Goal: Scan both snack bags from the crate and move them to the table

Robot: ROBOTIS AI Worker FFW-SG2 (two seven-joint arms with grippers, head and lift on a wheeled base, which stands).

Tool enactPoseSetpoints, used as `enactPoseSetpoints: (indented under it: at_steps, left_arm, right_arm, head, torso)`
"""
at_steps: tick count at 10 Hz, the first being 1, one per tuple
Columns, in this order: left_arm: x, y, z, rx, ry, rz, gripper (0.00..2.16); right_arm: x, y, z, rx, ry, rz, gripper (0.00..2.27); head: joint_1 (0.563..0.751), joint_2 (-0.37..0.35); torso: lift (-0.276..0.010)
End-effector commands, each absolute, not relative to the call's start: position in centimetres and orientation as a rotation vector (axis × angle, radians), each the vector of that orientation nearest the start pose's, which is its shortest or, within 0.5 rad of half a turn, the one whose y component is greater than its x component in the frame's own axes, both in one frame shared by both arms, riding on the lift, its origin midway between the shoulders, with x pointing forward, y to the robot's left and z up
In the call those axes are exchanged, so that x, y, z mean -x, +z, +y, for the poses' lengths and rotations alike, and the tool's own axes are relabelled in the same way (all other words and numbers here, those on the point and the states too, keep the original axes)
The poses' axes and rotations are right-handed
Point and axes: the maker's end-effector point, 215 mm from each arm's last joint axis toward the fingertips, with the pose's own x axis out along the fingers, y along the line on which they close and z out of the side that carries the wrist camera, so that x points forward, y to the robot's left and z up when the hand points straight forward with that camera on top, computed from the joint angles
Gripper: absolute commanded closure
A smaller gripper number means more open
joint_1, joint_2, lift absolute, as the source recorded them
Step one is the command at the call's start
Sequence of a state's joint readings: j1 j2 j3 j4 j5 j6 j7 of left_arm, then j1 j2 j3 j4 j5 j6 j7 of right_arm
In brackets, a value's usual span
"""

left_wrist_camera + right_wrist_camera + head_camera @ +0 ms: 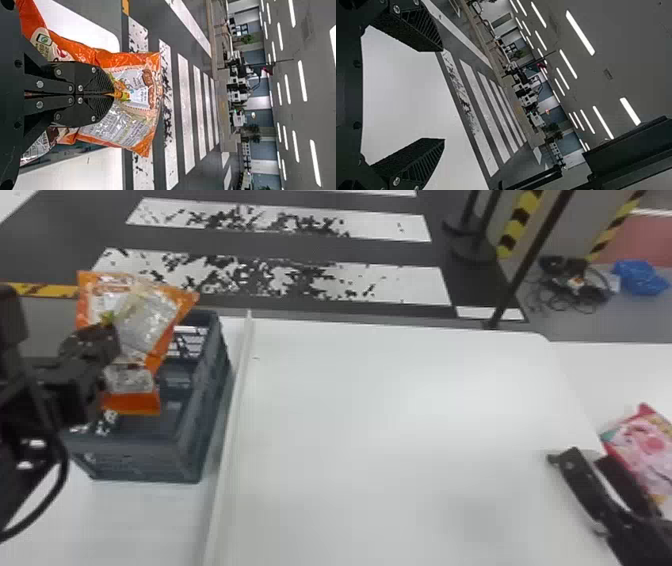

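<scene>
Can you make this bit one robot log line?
left gripper: shut on orange bag, held up at crate | right gripper: open over white table | pink bag: on table's right side

High head view, downward — 2 close wrist views, outward — floor point(300, 248) shared

Bright overhead light from ceiling strips point(302, 81), diffuse glare on white surface point(450, 395), only soft shadows.
</scene>
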State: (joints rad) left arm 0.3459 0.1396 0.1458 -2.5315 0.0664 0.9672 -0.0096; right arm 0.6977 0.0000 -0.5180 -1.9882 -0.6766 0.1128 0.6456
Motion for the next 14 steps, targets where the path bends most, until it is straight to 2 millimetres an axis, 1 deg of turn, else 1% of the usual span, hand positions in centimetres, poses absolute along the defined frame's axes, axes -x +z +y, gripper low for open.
enactPoseSetpoints:
  at_steps: [1,2,3,4,5,6,7,8,9,10,11,12,13,14]
  left_arm:
    - [-44.7,-27.2,26.7,-0.104,-0.011,0.337,2.13]
    - [-44.6,-28.0,23.3,-0.080,-0.084,0.348,2.13]
    - [-44.3,-29.3,19.0,-0.064,-0.171,0.364,2.13]
    - [-44.0,-29.8,14.1,-0.043,-0.270,0.348,2.13]
    - [-44.1,-30.1,9.6,-0.016,-0.362,0.294,2.13]
    - [-44.1,-30.1,5.3,0.006,-0.443,0.202,2.13]
    - [-43.2,-32.1,1.1,0.024,-0.547,0.210,2.13]
    - [-41.7,-34.4,-2.9,0.043,-0.638,0.236,2.13]
    - [-40.2,-36.7,-6.0,0.054,-0.703,0.255,2.13]
    - [-38.4,-38.2,-8.8,0.076,-0.780,0.258,2.13]
    - [-36.8,-39.1,-11.3,0.121,-0.859,0.250,2.13]
    - [-35.3,-40.6,-13.5,0.127,-0.919,0.278,2.13]
    - [-34.6,-41.8,-14.6,0.147,-0.932,0.297,2.13]
    - [-34.3,-43.3,-14.9,0.142,-0.937,0.323,2.13]
  right_arm:
    - [-33.4,-37.7,-37.7,-0.442,0.131,0.079,0.12]
    - [-33.6,-37.9,-37.8,-0.439,0.127,0.081,0.12]
    - [-33.7,-38.2,-37.5,-0.428,0.132,0.090,0.12]
    - [-33.7,-38.4,-37.8,-0.416,0.125,0.093,0.12]
    - [-33.6,-39.1,-38.3,-0.414,0.111,0.104,0.12]
    - [-33.4,-39.4,-38.5,-0.413,0.108,0.109,0.12]
    - [-33.3,-39.2,-38.4,-0.410,0.110,0.109,0.09]
    - [-33.4,-38.8,-38.4,-0.406,0.113,0.102,0.10]
    - [-33.5,-38.5,-38.3,-0.401,0.116,0.099,0.10]
    - [-33.6,-38.3,-38.3,-0.399,0.114,0.094,0.11]
    - [-33.7,-38.1,-38.3,-0.397,0.115,0.090,0.11]
    - [-33.8,-37.6,-38.3,-0.402,0.116,0.079,0.11]
    - [-33.8,-37.3,-38.5,-0.406,0.115,0.070,0.11]
    - [-33.7,-37.2,-38.8,-0.411,0.108,0.065,0.11]
  head:
    - [0.695,-0.099]
    - [0.695,-0.138]
    - [0.695,-0.164]
    - [0.695,-0.217]
    - [0.695,-0.287]
    - [0.695,-0.322]
    - [0.695,-0.350]
    - [0.695,-0.350]
    - [0.695,-0.350]
    - [0.695,-0.350]
    - [0.695,-0.350]
    - [0.695,-0.350]
    - [0.695,-0.350]
    - [0.695,-0.350]
  torso:
    - [-0.087]
    - [-0.087]
    - [-0.087]
    - [-0.087]
    - [-0.087]
    - [-0.087]
    - [-0.087]
    - [-0.087]
    - [-0.087]
    - [-0.087]
    - [-0.087]
    - [-0.087]
    - [-0.087]
    - [-0.087]
